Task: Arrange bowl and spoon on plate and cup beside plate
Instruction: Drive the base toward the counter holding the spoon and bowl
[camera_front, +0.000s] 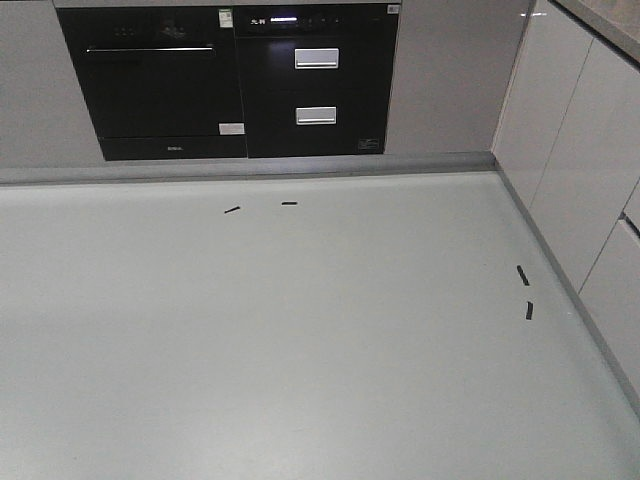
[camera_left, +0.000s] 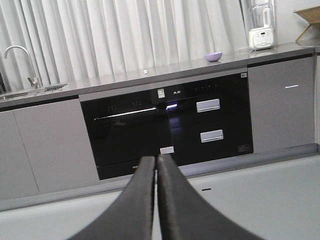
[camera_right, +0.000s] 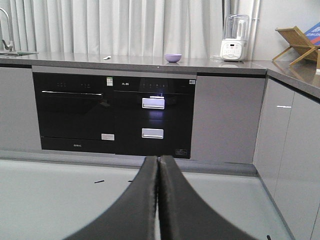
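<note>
Bowl (camera_left: 213, 56) sits on the far grey counter (camera_left: 125, 80) in the left wrist view, well apart from the left gripper (camera_left: 155, 159) and up to its right; that claw's jaws are pressed together on nothing. In the right wrist view the bowl (camera_right: 173, 58) stands far beyond the right gripper (camera_right: 158, 159) (likewise pressed together). The front view shows the pale floor (camera_front: 300, 350), black tape marks (camera_front: 232, 210) and a dark oven (camera_front: 150, 80).

Grey floor (camera_front: 300, 350), black tape marks (camera_front: 232, 210)
</note>
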